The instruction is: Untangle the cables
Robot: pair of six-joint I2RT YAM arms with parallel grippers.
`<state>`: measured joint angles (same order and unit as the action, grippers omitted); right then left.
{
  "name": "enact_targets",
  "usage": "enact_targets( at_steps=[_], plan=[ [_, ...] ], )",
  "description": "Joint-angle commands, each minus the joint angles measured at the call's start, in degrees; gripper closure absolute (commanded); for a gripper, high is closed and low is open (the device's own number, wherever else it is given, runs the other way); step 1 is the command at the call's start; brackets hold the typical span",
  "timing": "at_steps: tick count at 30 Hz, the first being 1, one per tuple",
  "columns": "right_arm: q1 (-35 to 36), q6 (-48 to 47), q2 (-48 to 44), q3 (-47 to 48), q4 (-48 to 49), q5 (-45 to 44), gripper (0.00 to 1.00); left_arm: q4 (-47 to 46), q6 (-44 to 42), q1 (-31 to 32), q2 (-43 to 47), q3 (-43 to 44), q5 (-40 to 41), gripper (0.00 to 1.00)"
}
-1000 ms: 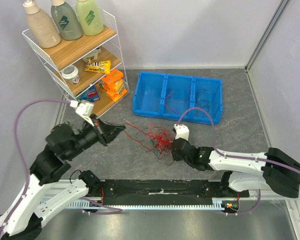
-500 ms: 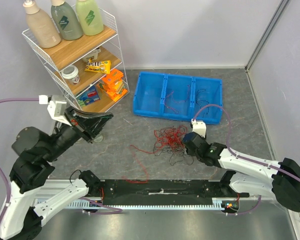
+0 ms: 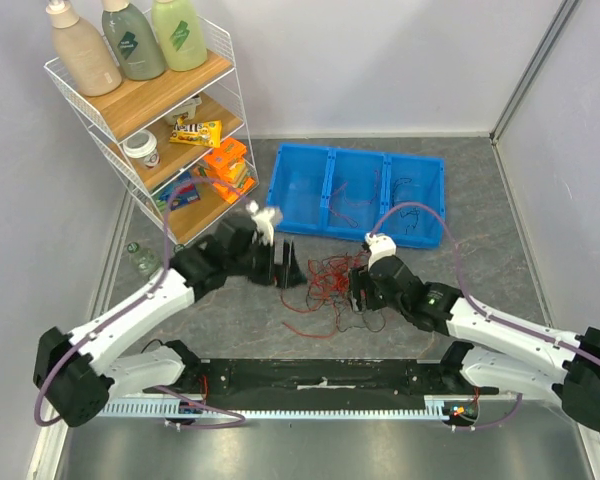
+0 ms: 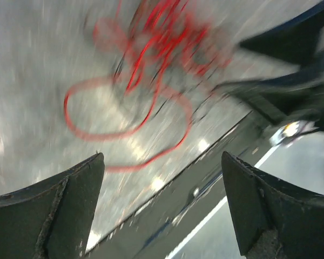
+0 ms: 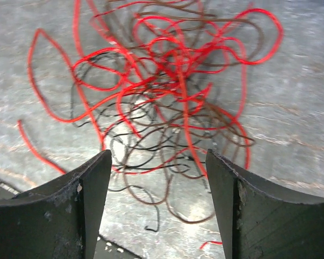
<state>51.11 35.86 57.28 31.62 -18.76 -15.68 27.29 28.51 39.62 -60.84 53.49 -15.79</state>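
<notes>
While the grey table carries a blue three-compartment bin toward its far side, the cables lie in a loose red-and-black clump on the bare surface just in front of it, between both arms. The left gripper sits just left of the clump, jaws spread wide, holding nothing. The right gripper hovers at the clump's right edge, jaws parted, nothing pinched between them.

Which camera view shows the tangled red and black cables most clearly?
The right wrist view. There the cables fill the frame sharply, so single strands can be told apart. The left wrist view shows them blurred; the top view shows only a small clump.
</notes>
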Motion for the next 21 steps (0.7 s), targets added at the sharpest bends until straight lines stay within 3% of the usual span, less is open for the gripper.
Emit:
enact_targets(
  at_steps=[1,6,9,12,16,18,21],
  plan=[
    [1.79,-1.84,-1.38,-2.16,8.29,8.2,0.21,-7.06,5.5,0.28,1.25,-10.06,-3.72,0.05],
    [4.87,-1.14,3.01,-2.53,13.4,10.41,0.2,-14.09,5.94,0.72,-7.26,-15.26,-3.2,0.04],
    [6.36,0.09,6.17,-1.82,14.63,10.41,0.22,-15.42,5.33,1.86,-12.18,-15.18,4.33,0.05],
    [7.33,1.14,8.11,-1.56,15.6,9.45,0.25,-17.08,3.22,2.48,-16.23,-13.86,10.76,0.14],
    [7.77,1.94,8.38,-2.34,16.3,8.13,0.28,-19.02,0.5,4.5,-20.71,-11.57,17.53,0.32],
    [7.77,2.2,7.77,-2.79,16.13,7.25,0.29,-19.29,-0.65,4.68,-23.52,-10.08,17.73,0.32],
    [7.77,2.55,6.36,-3.4,15.34,5.75,0.29,-17.28,-1.27,5.47,-28.18,-7.8,21.22,0.19]
  ],
)
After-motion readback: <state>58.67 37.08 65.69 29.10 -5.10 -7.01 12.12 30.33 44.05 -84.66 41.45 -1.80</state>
